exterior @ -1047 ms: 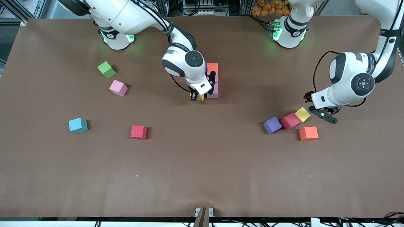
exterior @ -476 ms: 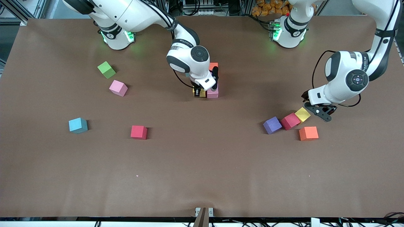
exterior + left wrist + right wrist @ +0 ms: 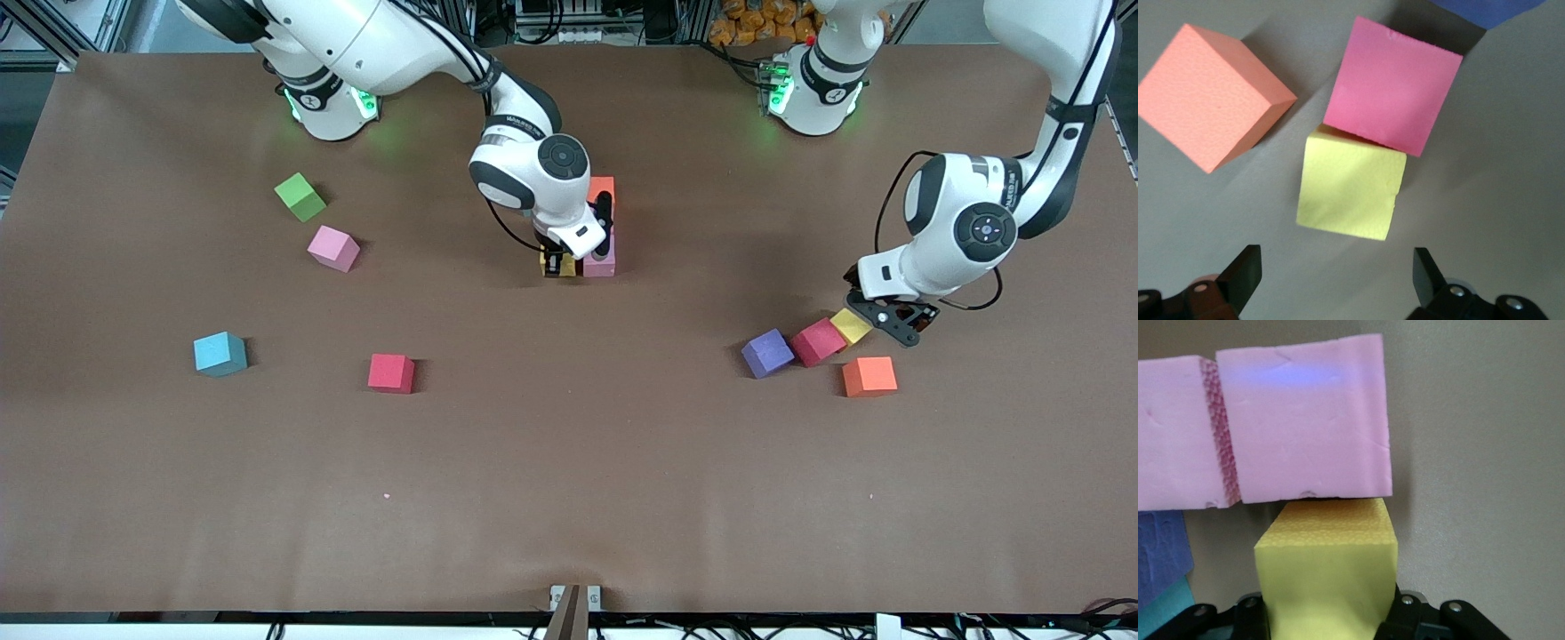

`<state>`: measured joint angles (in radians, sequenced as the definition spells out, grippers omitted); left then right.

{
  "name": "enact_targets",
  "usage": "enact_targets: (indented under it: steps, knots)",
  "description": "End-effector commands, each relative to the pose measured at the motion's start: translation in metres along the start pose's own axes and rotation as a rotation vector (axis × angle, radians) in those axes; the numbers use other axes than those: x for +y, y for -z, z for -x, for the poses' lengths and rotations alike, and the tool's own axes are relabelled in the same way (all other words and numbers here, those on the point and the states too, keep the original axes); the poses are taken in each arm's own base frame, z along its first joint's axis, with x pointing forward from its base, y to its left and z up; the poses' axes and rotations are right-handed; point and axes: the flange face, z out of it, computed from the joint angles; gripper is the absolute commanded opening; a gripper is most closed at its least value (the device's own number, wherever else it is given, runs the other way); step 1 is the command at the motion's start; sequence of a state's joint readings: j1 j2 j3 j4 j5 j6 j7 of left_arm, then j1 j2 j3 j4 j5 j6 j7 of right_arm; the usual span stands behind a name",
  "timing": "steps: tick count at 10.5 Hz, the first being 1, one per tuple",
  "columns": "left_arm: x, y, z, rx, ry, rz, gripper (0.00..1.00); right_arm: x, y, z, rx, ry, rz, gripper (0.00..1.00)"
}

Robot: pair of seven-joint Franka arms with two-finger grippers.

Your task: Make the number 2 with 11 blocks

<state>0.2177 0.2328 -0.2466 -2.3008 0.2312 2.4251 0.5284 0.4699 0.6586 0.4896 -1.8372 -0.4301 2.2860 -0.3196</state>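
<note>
Right wrist view: yellow block [image 3: 1328, 577] clamped between right gripper [image 3: 1328, 613] fingers.

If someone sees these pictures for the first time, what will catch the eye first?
The right hand presses a yellow cube against the pink cube of the small cluster mid-table. The left hand hangs open over another yellow cube, which touches a red cube at the left arm's end.

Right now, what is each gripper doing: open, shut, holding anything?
Left gripper: open, empty, over the yellow block beside the red block.
Right gripper: shut on a yellow cube at the pink cubes.
</note>
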Motion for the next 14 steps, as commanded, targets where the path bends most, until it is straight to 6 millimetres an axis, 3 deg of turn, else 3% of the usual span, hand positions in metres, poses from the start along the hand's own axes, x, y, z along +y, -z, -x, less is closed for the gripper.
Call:
enact_targets:
  steps: [1,14]
  knots:
    - [-0.002,-0.011,-0.004,0.016,-0.026,-0.011,1.00,0.001,-0.002,-0.010,-0.001,0.016,0.022,0.42]
    - [-0.003,-0.028,-0.018,0.034,-0.015,0.007,1.00,0.002,-0.001,-0.018,0.011,0.013,0.024,0.44]
